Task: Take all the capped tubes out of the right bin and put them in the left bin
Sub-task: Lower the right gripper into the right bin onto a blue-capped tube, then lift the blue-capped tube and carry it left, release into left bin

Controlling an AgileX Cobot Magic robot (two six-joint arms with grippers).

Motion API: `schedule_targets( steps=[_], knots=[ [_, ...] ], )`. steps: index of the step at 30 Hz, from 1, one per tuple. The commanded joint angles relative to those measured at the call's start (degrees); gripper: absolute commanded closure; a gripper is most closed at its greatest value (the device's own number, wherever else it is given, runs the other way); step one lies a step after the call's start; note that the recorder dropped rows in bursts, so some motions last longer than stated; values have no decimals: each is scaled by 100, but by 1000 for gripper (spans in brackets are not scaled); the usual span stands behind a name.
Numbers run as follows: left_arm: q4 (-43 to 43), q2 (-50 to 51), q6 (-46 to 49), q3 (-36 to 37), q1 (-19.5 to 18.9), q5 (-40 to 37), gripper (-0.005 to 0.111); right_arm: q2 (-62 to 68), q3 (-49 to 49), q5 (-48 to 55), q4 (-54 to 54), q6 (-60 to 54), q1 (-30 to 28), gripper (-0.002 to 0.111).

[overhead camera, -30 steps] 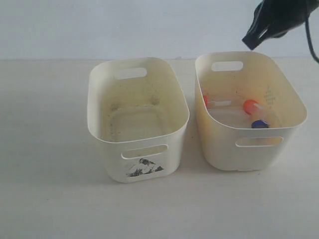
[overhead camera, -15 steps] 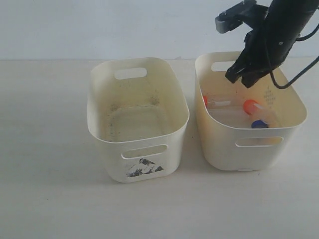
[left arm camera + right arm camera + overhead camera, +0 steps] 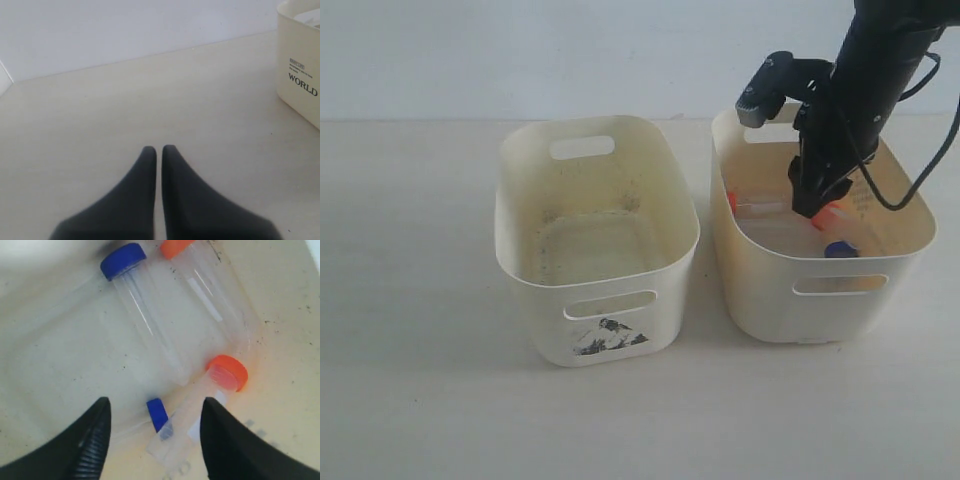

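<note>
The right bin (image 3: 820, 300) holds the capped tubes. In the exterior view I see an orange cap (image 3: 731, 200), another orange cap (image 3: 840, 213) and a blue cap (image 3: 840, 250). My right gripper (image 3: 817, 205) is down inside this bin. In the right wrist view it (image 3: 155, 401) is open over the bin floor, with an orange-capped tube (image 3: 227, 372) and a blue cap (image 3: 157, 415) between its fingers. A blue-capped tube (image 3: 122, 260) and an orange-capped tube (image 3: 175, 246) lie farther off. The left bin (image 3: 520, 270) with the sticker stands empty. My left gripper (image 3: 159, 148) is shut over bare table.
The two bins stand side by side with a narrow gap between them. A cream bin wall with a WORLD label (image 3: 300, 80) shows at the edge of the left wrist view. The right arm's cable (image 3: 930, 150) hangs over the right bin's right rim.
The right arm has come down from above the right bin's far rim into the bin, close to the tubes. The bins and tubes have not moved.
</note>
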State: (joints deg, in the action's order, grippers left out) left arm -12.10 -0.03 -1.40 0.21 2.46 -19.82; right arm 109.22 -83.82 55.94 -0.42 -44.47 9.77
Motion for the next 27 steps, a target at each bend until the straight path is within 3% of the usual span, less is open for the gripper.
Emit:
schedule_targets(
  steps=[1,27],
  knots=[
    [32,3,-58,-21,8,30,102,129,-37,7,-30,-565,9,58],
    [32,3,-58,-21,8,30,102,1264,-21,-802,42,-1148,9,58]
  ],
)
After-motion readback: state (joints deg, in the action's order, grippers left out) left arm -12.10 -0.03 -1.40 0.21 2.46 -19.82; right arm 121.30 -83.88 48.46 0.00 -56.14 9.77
